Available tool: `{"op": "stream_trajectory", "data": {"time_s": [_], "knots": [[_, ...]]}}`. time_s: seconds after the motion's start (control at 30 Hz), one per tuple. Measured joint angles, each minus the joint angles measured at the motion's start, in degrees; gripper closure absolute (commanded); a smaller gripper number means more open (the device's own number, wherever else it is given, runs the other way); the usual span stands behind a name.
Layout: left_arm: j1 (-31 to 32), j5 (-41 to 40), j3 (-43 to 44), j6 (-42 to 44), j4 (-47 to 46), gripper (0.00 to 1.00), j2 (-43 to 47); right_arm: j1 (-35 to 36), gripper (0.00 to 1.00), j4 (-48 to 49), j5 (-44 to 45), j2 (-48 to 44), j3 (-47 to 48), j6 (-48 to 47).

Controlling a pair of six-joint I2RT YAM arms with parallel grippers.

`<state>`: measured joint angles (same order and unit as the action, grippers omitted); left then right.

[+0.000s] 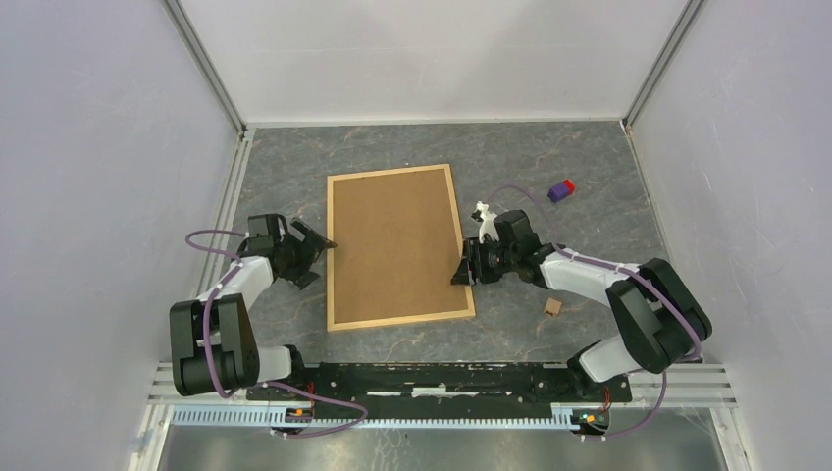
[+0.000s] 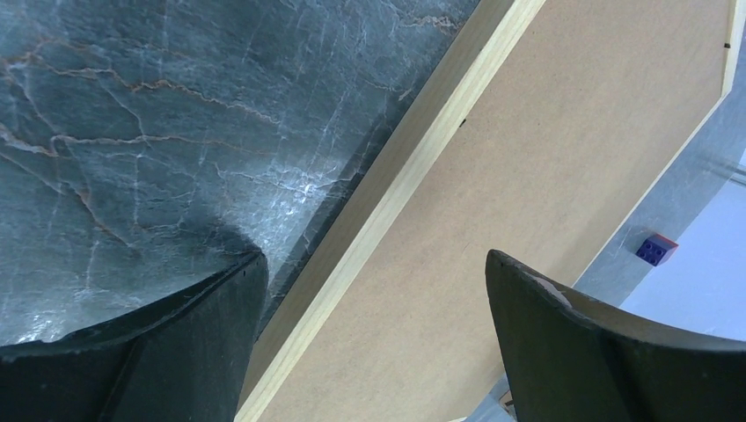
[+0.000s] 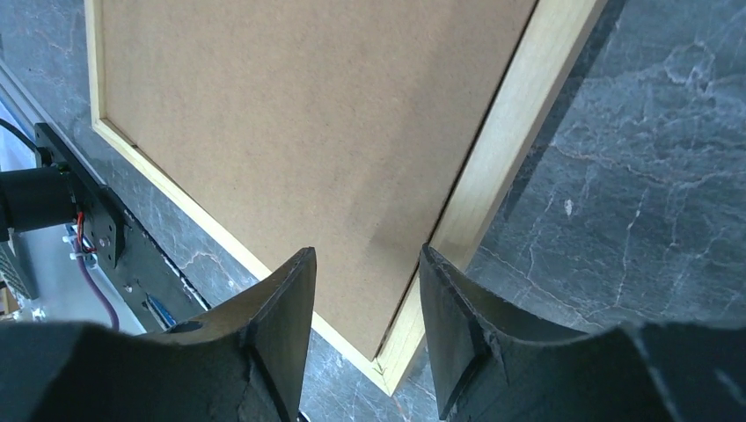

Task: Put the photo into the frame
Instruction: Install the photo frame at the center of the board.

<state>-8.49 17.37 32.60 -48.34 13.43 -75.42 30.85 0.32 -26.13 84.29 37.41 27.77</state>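
Both left hand [image 1: 319,261] and right hand [image 1: 461,272], spread apart, flank the frame [image 1: 392,245]; purple block [image 1: 560,190] nearby.

The frame [image 1: 397,245] lies mid-bench [image 1: 549,147], a toy brick [image 1: 560,190] toward the far right corner, a small cube [image 1: 553,307] toward the near right.

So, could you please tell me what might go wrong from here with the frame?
The frame lies flat, back up, so the open left end effector straddling its thin rail may slip off it. The right end effector sits near a corner, so a lift could twist the frame. The right arm might knock the small wooden block.
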Motion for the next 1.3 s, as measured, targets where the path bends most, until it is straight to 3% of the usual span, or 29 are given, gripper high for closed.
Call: {"op": "stream_trajectory", "data": {"time_s": [0.63,0.77,1.0,1.3], "knots": [[1.8,5.0,-0.7,-0.2,-5.8,0.0,-2.6,0.6,0.46,12.6,-7.3,3.0,-1.7,7.1],[2.0,4.3,-0.7,-0.1,-5.4,0.0,-2.1,0.8,0.44,10.6,-6.6,3.0,-0.6,6.2],[2.5,1.1,-0.8,0.0,-1.0,0.0,0.4,4.2,0.33,0.7,2.0,3.0,4.4,-0.2],[3.7,0.3,-0.7,0.0,-0.9,0.0,0.4,7.2,0.29,-0.9,6.0,4.7,3.9,-2.5]]}}
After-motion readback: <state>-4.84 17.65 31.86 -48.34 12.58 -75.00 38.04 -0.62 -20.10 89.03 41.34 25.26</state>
